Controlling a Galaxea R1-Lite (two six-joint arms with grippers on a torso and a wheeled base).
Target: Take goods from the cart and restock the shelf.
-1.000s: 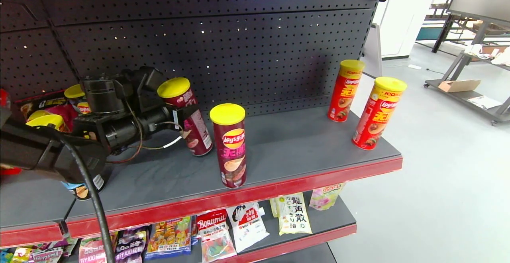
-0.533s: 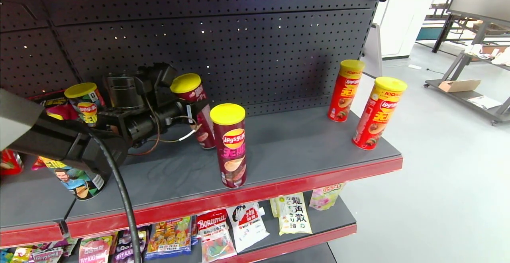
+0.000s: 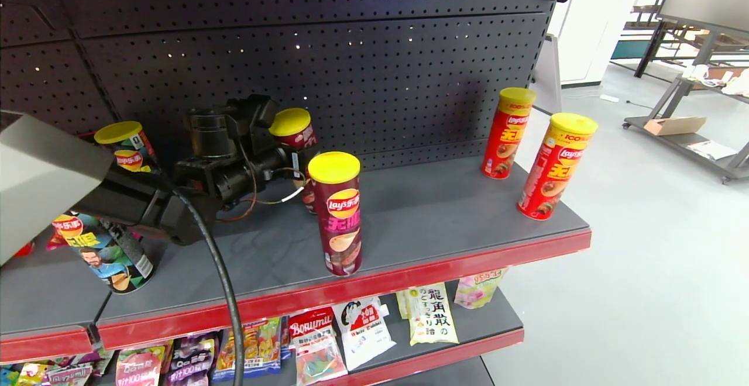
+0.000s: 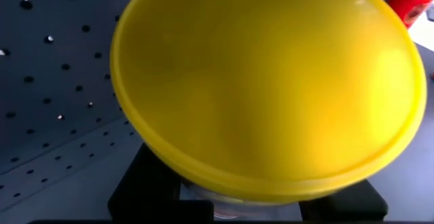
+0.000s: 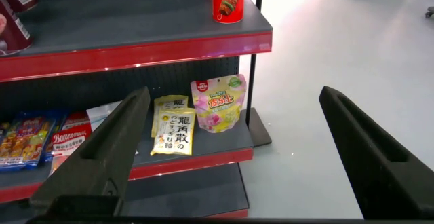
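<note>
ok so, biggest thing first: the shelf (image 3: 439, 216), a grey deck with a red front lip and a black pegboard back panel (image 3: 380, 82) behind it. My left arm (image 3: 140, 202) comes in over the left half of that deck. The left jaws are clamped around a maroon chip can (image 3: 291, 123) with a yellow lid. That's the one I'm stocking. It's tipped a bit, close to the back panel and right behind another maroon can (image 3: 339, 216) that stands upright near the front lip. The front can hides its base, so I honestly can't tell whether it's touching the deck. Two red cans (image 3: 508, 134) stand over by the right end, well apart from all this, and there's a yellow-lidded can (image 3: 126, 146) at the back left plus a blue-patterned can (image 3: 102, 251) near the front left. Snack bags (image 3: 363, 330) are on the shelf below. The right jaws are spread wide with nothing in them, down around the lower shelf. I'd call this the placing step, near the end of this one item. Next I'd stand the can up straight and lower it until it sits flat. Then I'd let go and back out without bumping the front can, since there's barely any gap there.
</note>
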